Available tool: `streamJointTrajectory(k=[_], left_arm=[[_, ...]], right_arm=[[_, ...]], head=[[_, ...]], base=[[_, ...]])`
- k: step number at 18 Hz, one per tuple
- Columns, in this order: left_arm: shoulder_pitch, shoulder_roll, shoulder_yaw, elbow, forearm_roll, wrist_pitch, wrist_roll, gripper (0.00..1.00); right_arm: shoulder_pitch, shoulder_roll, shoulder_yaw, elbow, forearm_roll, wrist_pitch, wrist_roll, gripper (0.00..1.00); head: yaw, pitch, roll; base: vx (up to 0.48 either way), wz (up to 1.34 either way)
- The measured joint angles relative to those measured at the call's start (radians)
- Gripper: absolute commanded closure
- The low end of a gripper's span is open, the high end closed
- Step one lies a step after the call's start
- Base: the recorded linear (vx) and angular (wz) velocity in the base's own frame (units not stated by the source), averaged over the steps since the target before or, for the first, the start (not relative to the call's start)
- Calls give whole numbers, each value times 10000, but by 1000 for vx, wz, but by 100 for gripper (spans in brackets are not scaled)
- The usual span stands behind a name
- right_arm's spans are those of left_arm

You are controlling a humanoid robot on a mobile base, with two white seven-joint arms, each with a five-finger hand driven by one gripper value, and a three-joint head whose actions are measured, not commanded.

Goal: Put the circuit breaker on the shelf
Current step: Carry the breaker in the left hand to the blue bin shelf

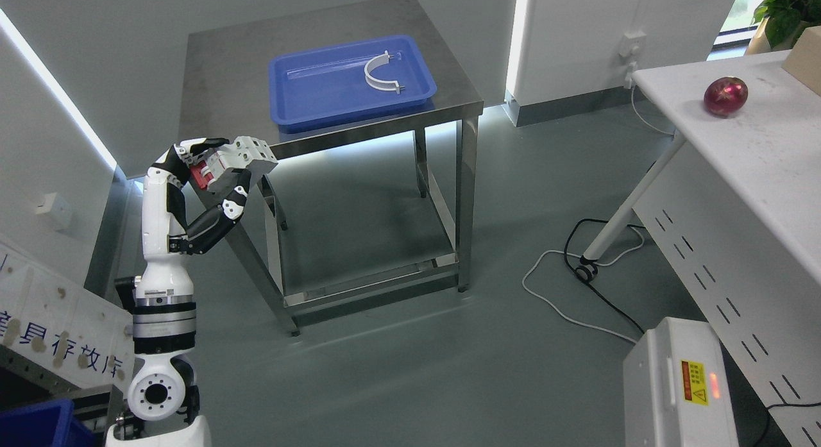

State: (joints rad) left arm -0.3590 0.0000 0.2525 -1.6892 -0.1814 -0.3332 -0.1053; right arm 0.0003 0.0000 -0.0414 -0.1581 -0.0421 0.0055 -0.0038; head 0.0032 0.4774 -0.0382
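My left hand [215, 168] is raised at the left of the picture, its fingers curled around a grey and red circuit breaker [236, 161]. The breaker is held in the air beside the front left corner of the steel table [211, 81], above the height of its top. The white and black left arm rises from the bottom left edge. A white shelf unit [45, 319] with blue printed characters shows at the lower left edge, partly cut off. My right arm does not appear.
A blue tray [308, 101] holding a white curved clamp [383, 75] lies on the steel table. A white desk [757, 139] with a dark red ball [725, 95] is at the right. Cables [577, 267] run across the floor; a white machine [680, 383] sits at lower right; a blue bin [32, 424] at bottom left.
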Motion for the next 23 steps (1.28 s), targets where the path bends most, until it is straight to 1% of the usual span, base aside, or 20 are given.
streamJointTrajectory(k=[6, 17, 23], left_arm=[[-537, 0, 103, -87, 37, -29, -675, 79], [-1153, 0, 123, -170, 50, 105, -885, 79], [-1530, 0, 65, -191, 50, 415, -1082, 79]], right_arm=[[-3, 0, 0, 0, 0, 0, -2, 0], [-6, 0, 0, 0, 0, 0, -8, 0], [-1, 0, 0, 1, 0, 0, 6, 0]], head=[[0, 0, 0], [0, 0, 0], [0, 0, 0]], base=[[-336, 291], [-305, 531], [-337, 453]])
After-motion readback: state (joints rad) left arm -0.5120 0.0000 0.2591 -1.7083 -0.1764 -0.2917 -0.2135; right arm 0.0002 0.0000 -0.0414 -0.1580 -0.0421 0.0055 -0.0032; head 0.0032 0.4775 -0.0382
